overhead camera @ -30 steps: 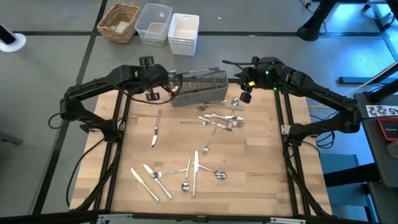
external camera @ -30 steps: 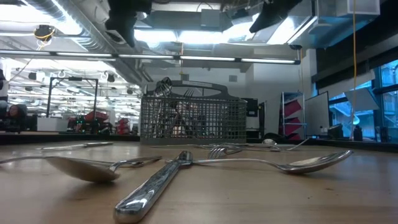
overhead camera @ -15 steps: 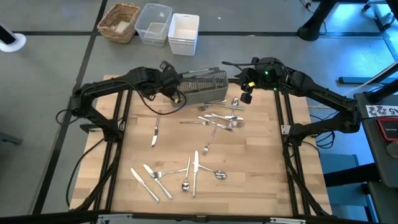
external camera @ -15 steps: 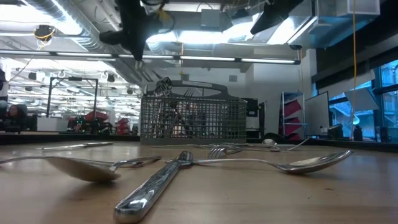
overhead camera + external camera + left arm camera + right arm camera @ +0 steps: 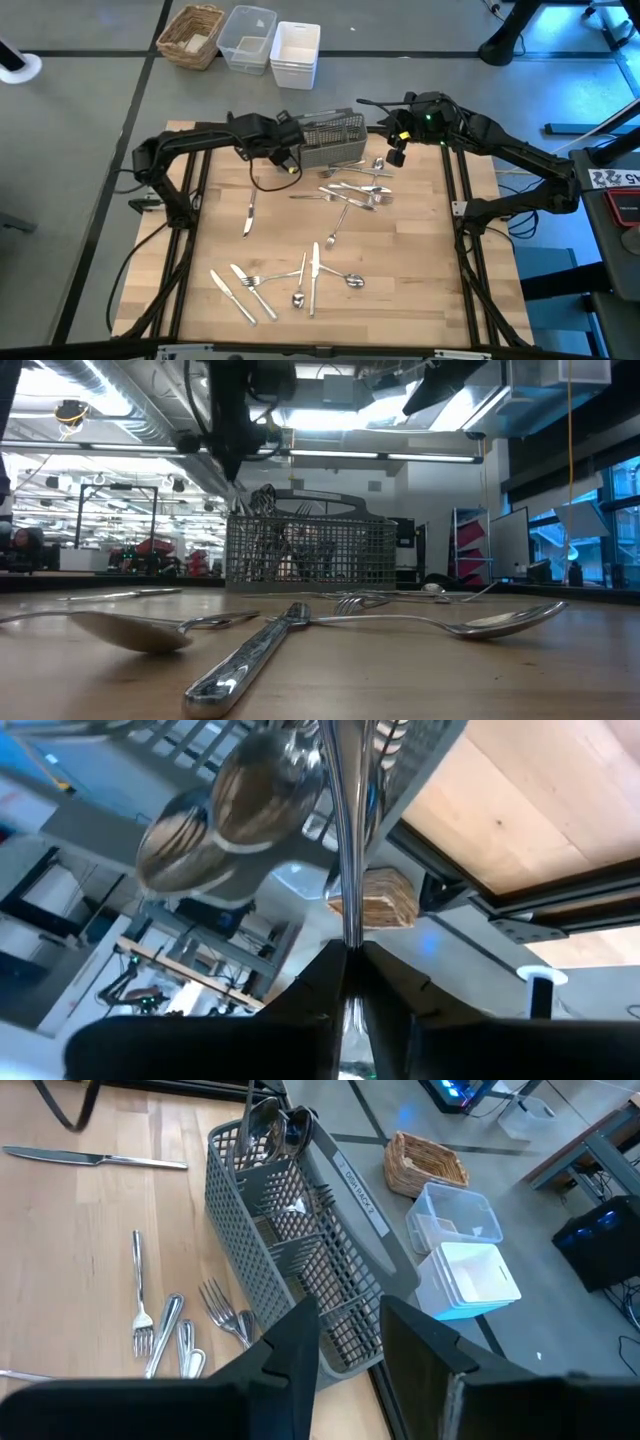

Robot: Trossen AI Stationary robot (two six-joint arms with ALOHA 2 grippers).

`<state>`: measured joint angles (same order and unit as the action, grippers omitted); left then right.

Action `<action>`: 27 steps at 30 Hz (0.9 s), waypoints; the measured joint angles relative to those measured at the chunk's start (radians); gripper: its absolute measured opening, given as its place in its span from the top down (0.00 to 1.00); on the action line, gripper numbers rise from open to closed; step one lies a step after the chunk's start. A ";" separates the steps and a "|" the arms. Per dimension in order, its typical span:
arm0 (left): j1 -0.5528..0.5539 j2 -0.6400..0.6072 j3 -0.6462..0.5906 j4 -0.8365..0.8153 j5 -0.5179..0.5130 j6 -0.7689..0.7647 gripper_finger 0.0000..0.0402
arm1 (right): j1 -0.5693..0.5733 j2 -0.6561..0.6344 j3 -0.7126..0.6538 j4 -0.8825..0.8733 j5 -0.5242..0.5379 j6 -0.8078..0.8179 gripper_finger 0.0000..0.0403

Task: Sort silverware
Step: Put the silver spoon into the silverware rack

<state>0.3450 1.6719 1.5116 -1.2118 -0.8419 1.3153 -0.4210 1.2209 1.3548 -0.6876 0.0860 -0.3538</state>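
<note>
While forks, knives and spoons (image 5: 345,192) lay scattered over the wooden table (image 5: 420,270), the grey mesh caddy (image 5: 325,140) stood at upper centre. The left gripper (image 5: 290,152), at the caddy's left end, was clamped on a spoon handle (image 5: 345,840), its long axis running straight out from the fingers. The right gripper (image 5: 397,147), partly open and empty, hovered by the caddy's right end. Bins (image 5: 272,42) sat upper left.

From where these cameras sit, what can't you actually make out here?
- How many pieces already stand in the mesh caddy: in the high view they are too small, and in the low view the mesh blurs them.
- The bowl end of the utensil pinched in the left end effector: in the left wrist view it is cut off by the picture's edge.
- The right end effector in the low view: only dark arm parts show overhead.
</note>
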 joint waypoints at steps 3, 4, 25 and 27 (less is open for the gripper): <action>0.000 0.030 0.000 0.003 0.000 -0.027 0.92 | 0.000 0.000 0.000 0.000 0.000 0.000 0.72; 0.000 0.035 0.000 0.005 0.001 -0.040 0.91 | 0.000 0.000 0.000 0.000 0.000 0.000 0.72; -0.007 -0.023 0.000 0.016 0.031 -0.556 0.74 | 0.001 0.001 0.000 -0.029 -0.089 0.001 0.72; -0.011 -0.056 0.000 0.015 0.055 -0.654 0.74 | 0.001 0.001 0.000 -0.029 -0.171 0.001 0.72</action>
<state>0.3340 1.6160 1.5112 -1.1965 -0.7867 0.6612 -0.4198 1.2217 1.3544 -0.7168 -0.0847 -0.3527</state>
